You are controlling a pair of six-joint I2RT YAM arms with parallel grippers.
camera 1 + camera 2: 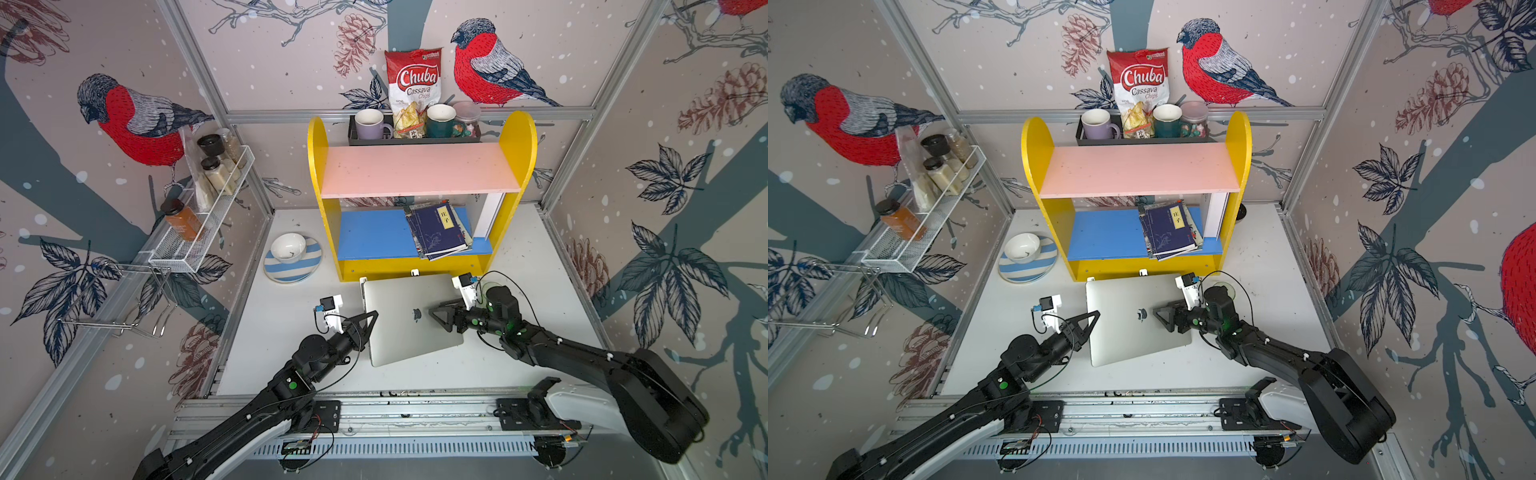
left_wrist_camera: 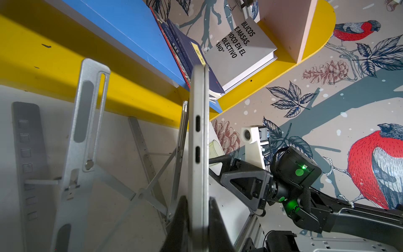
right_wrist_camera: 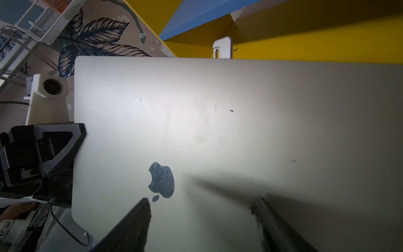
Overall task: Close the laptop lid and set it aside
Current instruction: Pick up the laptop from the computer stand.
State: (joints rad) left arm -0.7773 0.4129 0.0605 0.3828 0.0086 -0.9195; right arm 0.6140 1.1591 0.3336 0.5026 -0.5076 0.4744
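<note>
The silver-grey laptop (image 1: 409, 328) (image 1: 1133, 332) lies closed and tilted in front of the yellow shelf unit, its raised far edge propped on the stand. The lid (image 3: 218, 131) faces up, showing the apple logo (image 3: 162, 180). In the left wrist view the laptop's side edge (image 2: 197, 141) shows both halves pressed together. My left gripper (image 1: 371, 320) (image 1: 1094, 318) (image 2: 197, 198) is shut on the laptop's left edge, one finger above and one below. My right gripper (image 1: 436, 318) (image 1: 1160, 318) (image 3: 201, 201) hovers open just over the lid beside the logo, holding nothing.
A silver folding stand (image 2: 87, 131) sits under the laptop. The yellow shelf unit (image 1: 415, 268) stands right behind it, with books (image 1: 438, 230) on its blue shelf. A striped plate (image 1: 309, 266) carrying a bowl (image 1: 288, 247) lies at the back left. A wire rack (image 1: 199, 232) juts from the left wall.
</note>
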